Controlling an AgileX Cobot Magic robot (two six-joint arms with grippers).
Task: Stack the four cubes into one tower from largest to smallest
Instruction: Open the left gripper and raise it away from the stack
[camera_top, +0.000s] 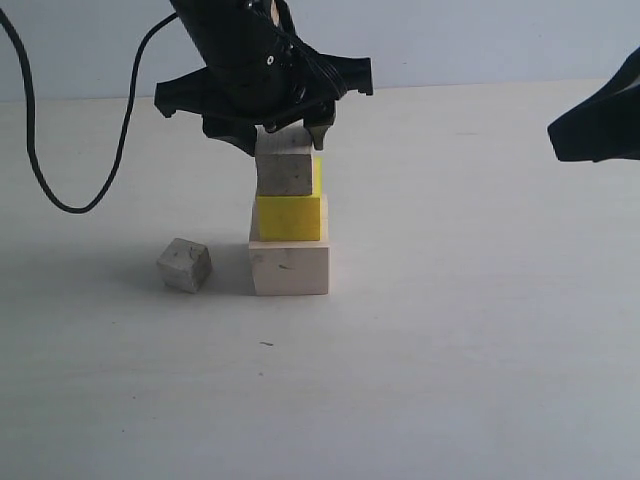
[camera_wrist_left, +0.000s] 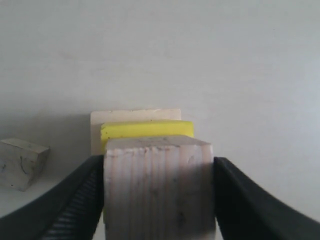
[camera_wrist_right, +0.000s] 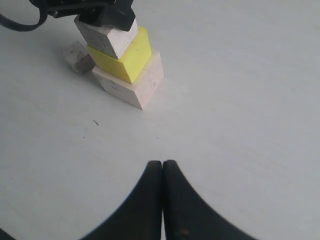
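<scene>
Gripping a small wooden cube (camera_top: 285, 170) in the left tool (camera_top: 283, 138), with a finger pad (camera_wrist_left: 85, 200) flat against each of two opposite sides and the tool narrowed to the cube's width. Rests that cube, directly beneath the tool, on top of a yellow cube (camera_top: 289, 217). Shows the yellow cube in turn on a large pale wooden cube (camera_top: 289, 268), lowest under the tool and flat on the table (camera_top: 480, 350). Leaves a second small cube (camera_top: 184, 264) loose on the table, lower than the left tool and off to the side away from the right tool (camera_wrist_right: 162, 170), near the large cube's base but not touching it. Holds the right tool pressed fully closed, fingertips touching, well apart from the three-cube stack out ahead of it.
</scene>
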